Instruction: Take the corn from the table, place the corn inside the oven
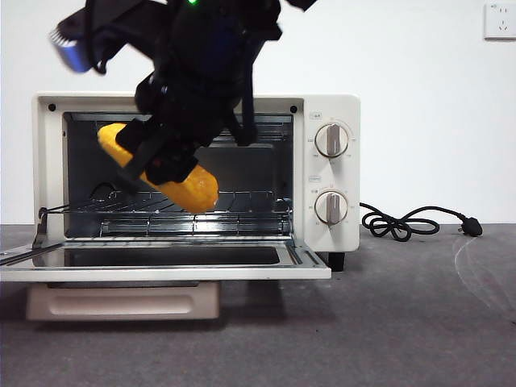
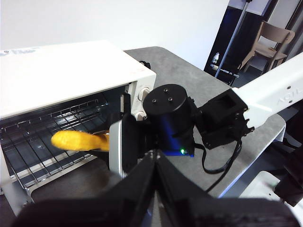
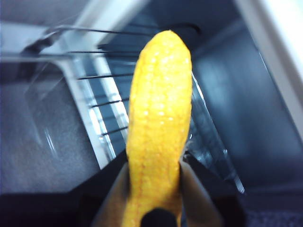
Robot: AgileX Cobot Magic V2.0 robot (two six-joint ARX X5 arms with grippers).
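Observation:
The yellow corn (image 1: 199,190) hangs tilted in the mouth of the cream oven (image 1: 343,109), above its wire rack (image 1: 250,206). One end points into the cavity. My right gripper (image 1: 161,158) is shut on the corn's middle, reaching down from above. In the right wrist view the corn (image 3: 158,118) rises between the jaws of the right gripper (image 3: 156,191) toward the rack and the inner walls. The left wrist view shows the corn (image 2: 75,141) at the oven (image 2: 61,61) opening, held by the right arm. My left gripper (image 2: 155,164) waits back from the oven, shut and empty.
The oven door (image 1: 161,272) lies open flat over the grey table (image 1: 403,330). Two knobs (image 1: 332,139) sit on the oven's right panel. A black cord (image 1: 403,222) coils on the table to the right. A wall socket (image 1: 500,20) is at the top right.

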